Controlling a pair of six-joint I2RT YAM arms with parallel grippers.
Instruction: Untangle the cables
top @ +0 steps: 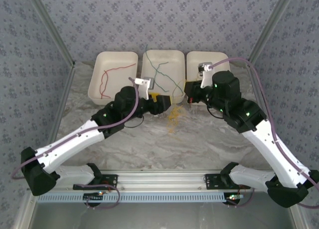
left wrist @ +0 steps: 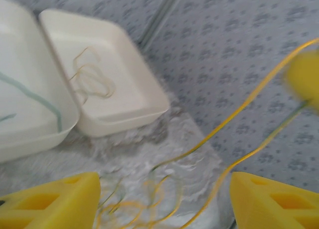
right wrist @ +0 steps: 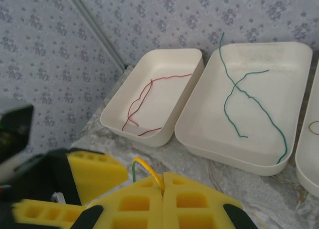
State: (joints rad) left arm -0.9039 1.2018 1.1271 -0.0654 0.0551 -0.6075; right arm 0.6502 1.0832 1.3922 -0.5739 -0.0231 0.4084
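A tangle of yellow cables (top: 174, 115) lies on the marble table (top: 149, 139) in front of the trays. My right gripper (right wrist: 163, 181) is shut on a yellow cable loop (right wrist: 148, 168) that has a green stretch on its left side. Two yellow strands (left wrist: 234, 114) rise in slack curves from the tangle (left wrist: 144, 201) toward the blurred right gripper (left wrist: 304, 79). My left gripper (left wrist: 164, 199) hangs open over the tangle, the strands passing between its fingers untouched. A red cable (right wrist: 144, 99) lies in the left tray, green cables (right wrist: 249, 97) in the middle tray, and a yellow cable (left wrist: 92, 79) in the right tray.
Three white trays stand in a row at the back: left (top: 94, 84), middle (top: 149, 57), right (top: 192, 57). The two grippers (top: 158, 100) (top: 189, 98) are close together in front of the middle tray. Patterned walls close in on both sides.
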